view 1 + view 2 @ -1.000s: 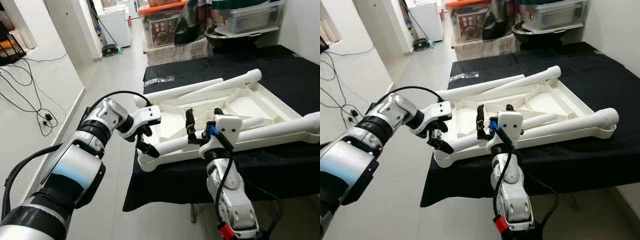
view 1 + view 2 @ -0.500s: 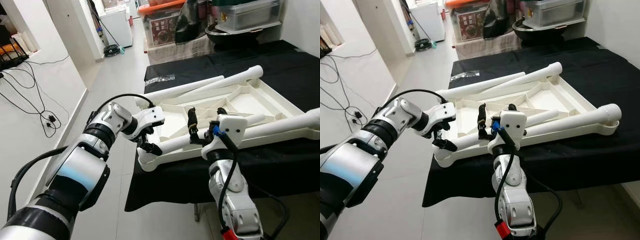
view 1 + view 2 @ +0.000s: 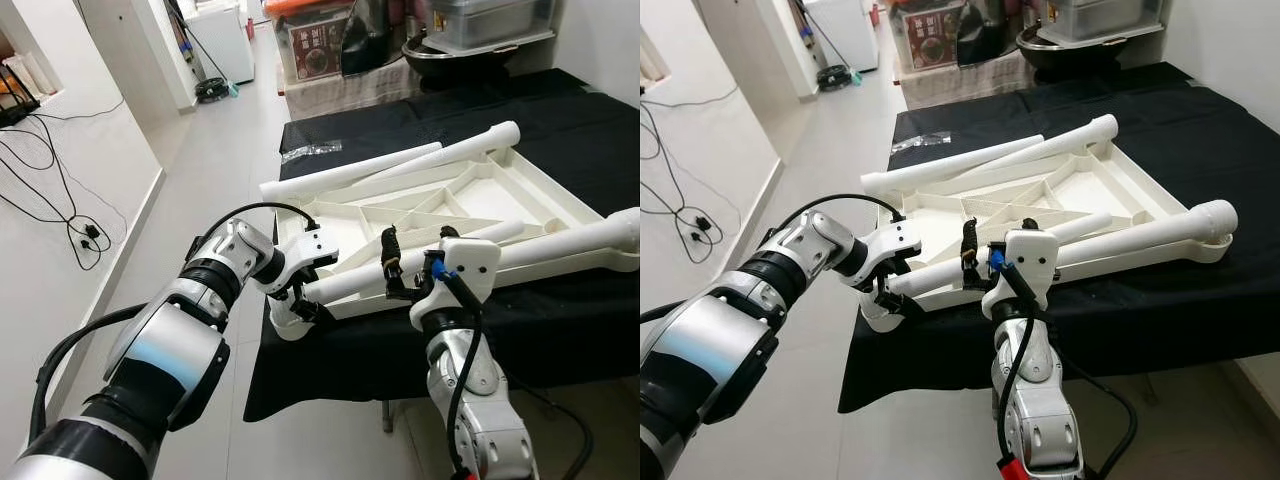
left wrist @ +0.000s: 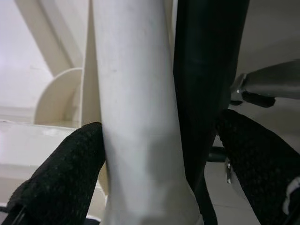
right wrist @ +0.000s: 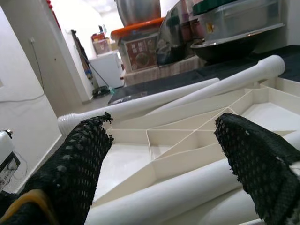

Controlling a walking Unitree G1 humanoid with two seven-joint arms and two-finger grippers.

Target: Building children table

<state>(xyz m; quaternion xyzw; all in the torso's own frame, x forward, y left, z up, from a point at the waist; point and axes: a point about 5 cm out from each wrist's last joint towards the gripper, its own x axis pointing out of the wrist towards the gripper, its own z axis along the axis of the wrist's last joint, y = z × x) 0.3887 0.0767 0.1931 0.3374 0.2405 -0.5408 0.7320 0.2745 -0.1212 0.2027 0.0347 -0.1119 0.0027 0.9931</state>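
Left eye view, lower centre: the left gripper (image 3: 300, 300) straddles the near end of a white leg (image 3: 350, 285), fingers not quite pinching it, while the right gripper (image 3: 412, 262) stands spread over the same leg. I'd judge they're taking hold of it; next comes a lift out of the tabletop. Mid-frame, the upturned tabletop (image 3: 520, 185) lies on a black cloth (image 3: 560, 95). Upper frame: storage bins (image 3: 320, 40).
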